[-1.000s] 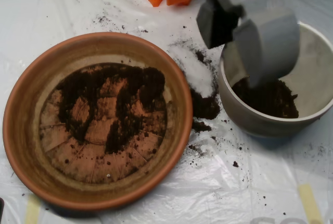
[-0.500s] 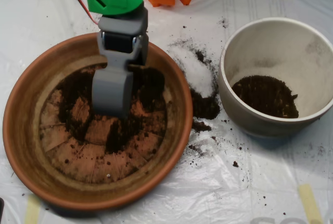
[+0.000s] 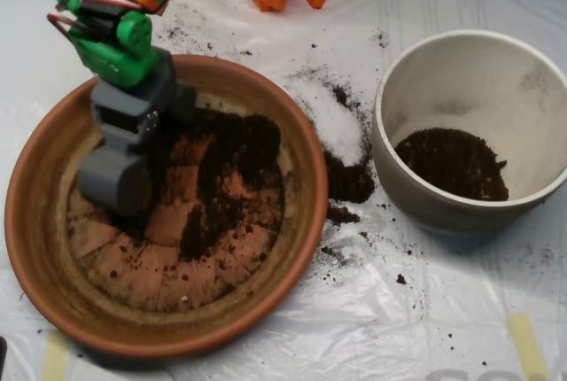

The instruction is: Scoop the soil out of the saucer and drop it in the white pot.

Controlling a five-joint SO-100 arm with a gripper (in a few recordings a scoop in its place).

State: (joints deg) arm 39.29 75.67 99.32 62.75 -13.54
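covering the middle of the saucer (image 3: pixel 266 306) floor, the soil (image 3: pixel 232 173) lies as a thin dark smear, thickest from the centre toward twelve and one o'clock, with a tail running down toward six. bare terracotta with radial lines shows from five round to eight o'clock. the grey scoop (image 3: pixel 113 179) sits low over the saucer at about nine o'clock from its centre, its lower end at the left edge of the soil; whether its two shells are parted or pressed together i cannot tell from above, and it may be touching the floor. the green and orange arm (image 3: pixel 120 22) rises from it toward eleven o'clock. at three o'clock of the saucer, well apart, stands the white pot (image 3: pixel 416 195) with a heap of soil in its lower half. between them lie a bright bare patch (image 3: pixel 335 120) and spilled soil on the plastic sheet (image 3: pixel 399 328).
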